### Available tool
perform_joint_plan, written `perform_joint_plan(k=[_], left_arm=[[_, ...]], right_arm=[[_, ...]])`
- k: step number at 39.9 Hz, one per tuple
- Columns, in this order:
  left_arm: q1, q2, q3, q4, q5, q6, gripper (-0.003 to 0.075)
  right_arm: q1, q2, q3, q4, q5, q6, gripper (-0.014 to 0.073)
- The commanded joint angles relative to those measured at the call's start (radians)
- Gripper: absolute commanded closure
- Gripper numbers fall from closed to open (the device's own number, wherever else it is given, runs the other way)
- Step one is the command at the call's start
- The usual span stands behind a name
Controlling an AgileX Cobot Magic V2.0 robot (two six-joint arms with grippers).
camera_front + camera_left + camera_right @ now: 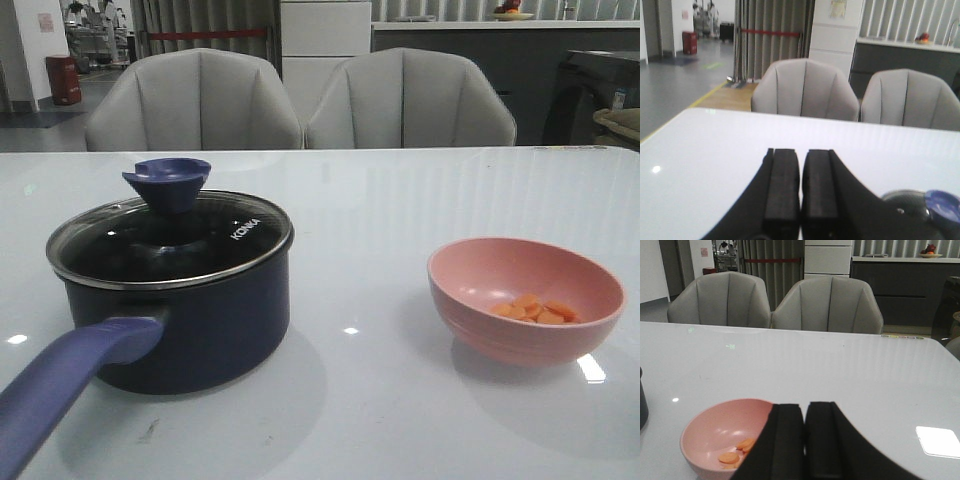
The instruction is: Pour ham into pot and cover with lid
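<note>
My left gripper and my right gripper are both clenched on nothing, pads pressed together, poised above the table.

The pot sits near the left side, its long handle reaching toward me, and the lid is already seated on its rim. The ham lies in the pink bowl on the right, well apart from the pot.

I judge the lid the delicate piece: glass, stiff, breakable, smooth at its steel edge. Its cupped knob is the place to pinch.

The bowl looks light and slick-walled, so I would grip its near rim firmly, and the slices should slide out easily once it tilts.

The pot looks heavy enough to stay put.
</note>
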Motion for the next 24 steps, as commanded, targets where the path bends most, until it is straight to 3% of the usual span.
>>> perform_joint_plan(k=[1,17,21,24], left_arm=[[-0.009,0.068,-0.060,-0.011,0.014,-0.010,0.0607],[-0.009,0.097,-0.045,-0.023,-0.006,-0.010,0.0599],[-0.011,0.099,-0.047,-0.020,0.013,-0.010,0.0507],[-0.026,0.099,-0.047,-0.015,0.015,-0.010,0.0365]], right_arm=[[-0.006,-0.020,0.008,-0.009,-0.085,-0.004,0.0444],[-0.006,-0.020,0.008,-0.009,-0.085,-0.004,0.0444],[-0.006,-0.020,0.008,-0.009,-0.085,-0.004,0.0444],[-0.006,-0.020,0.008,-0.009,-0.085,-0.004,0.0444]])
